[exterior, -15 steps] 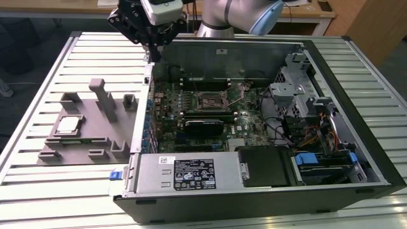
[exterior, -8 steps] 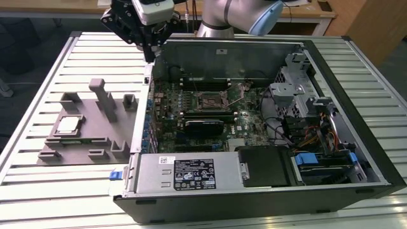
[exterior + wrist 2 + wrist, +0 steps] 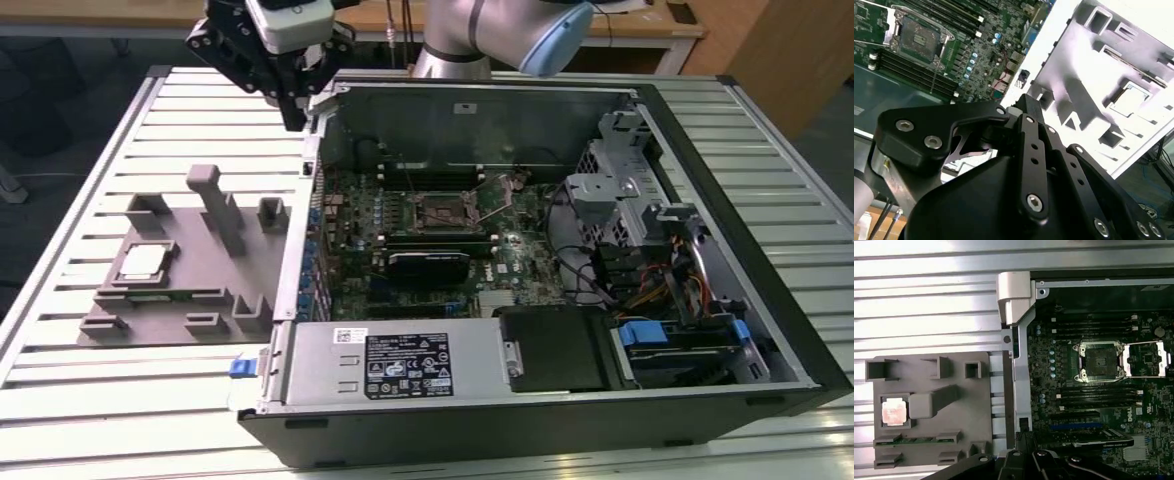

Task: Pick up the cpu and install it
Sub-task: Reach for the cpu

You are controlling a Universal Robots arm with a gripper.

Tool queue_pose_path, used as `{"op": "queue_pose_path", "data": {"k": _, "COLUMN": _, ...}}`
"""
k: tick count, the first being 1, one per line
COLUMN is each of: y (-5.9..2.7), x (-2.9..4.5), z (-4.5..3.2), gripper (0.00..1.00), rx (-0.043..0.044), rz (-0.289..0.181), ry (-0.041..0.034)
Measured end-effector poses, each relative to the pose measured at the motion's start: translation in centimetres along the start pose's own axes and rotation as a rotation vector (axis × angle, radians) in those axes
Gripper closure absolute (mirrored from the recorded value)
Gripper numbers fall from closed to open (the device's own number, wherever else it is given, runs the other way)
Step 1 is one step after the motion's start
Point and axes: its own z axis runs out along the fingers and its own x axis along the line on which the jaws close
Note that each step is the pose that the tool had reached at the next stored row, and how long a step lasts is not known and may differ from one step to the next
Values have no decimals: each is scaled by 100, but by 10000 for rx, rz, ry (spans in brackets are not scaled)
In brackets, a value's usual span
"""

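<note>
The cpu (image 3: 143,262) is a small flat square with a shiny metal top, and it lies face up in a little pocket of the grey tray (image 3: 174,235). It sits lower than the pincer (image 3: 296,118) and well off to one side of it, with nothing touching it. I think it is light and stiff, but thin and easy to hurt, and its smooth top looks slippery. So the best place to hold it would be two opposite edges, with a soft squeeze. In the first wrist view the cpu (image 3: 894,411) sits snug in its pocket, so there is little room around it. The pincer looks pinched shut and holds nothing. It hangs high over the edge of the open computer box (image 3: 467,110). On the pincer's other side, down inside the box, the socket (image 3: 441,212) waits open. Everything rests on a table (image 3: 80,380) made of metal strips.
</note>
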Motion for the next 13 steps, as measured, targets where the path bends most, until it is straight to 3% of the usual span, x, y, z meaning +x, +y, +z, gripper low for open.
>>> {"op": "queue_pose_path", "data": {"k": 5, "y": -8, "x": 95, "z": 9, "gripper": 89, "rx": -1, "rz": 1, "ry": -1}}
{"op": "queue_pose_path", "data": {"k": 13, "y": -22, "x": 306, "z": 25, "gripper": 89, "rx": 0, "rz": 1, "ry": 0}}
